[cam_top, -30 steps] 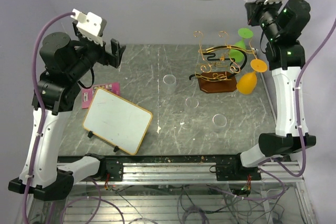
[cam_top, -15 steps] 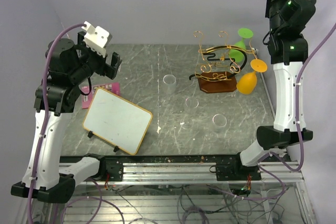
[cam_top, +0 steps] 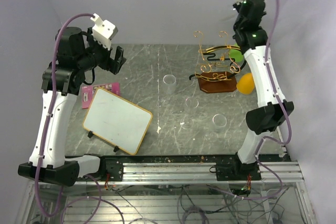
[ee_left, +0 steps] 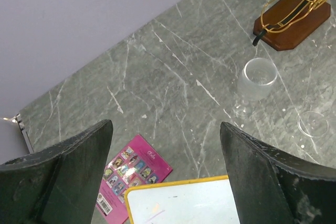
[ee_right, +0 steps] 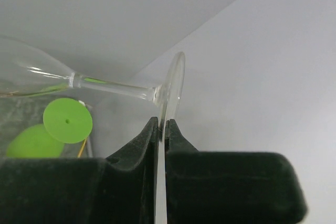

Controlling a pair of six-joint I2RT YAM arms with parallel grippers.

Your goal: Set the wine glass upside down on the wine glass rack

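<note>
The wine glass rack (cam_top: pixel 215 74) stands toward the far right corner of the tabletop (cam_top: pixel 152 66). Just beside its right side are two stemmed glasses, the rear one (cam_top: pixel 237 54) behind the front one (cam_top: pixel 244 83). A first clear glass stands left of the rack, a second clear glass before it, and a third clear glass nearer the front edge. A board (cam_top: pixel 116 120) leans near the front left corner, with a booklet (cam_top: pixel 100 90) flat behind it by the left edge. The wine glass (ee_right: pixel 113 87) lies sideways, its foot in the right pincer (ee_right: pixel 161 124).

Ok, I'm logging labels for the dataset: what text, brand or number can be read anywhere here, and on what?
Pink card: a small white logo and a barcode, both too small and blurred to read.
Whiteboard: blank.
No other text shows.
</note>
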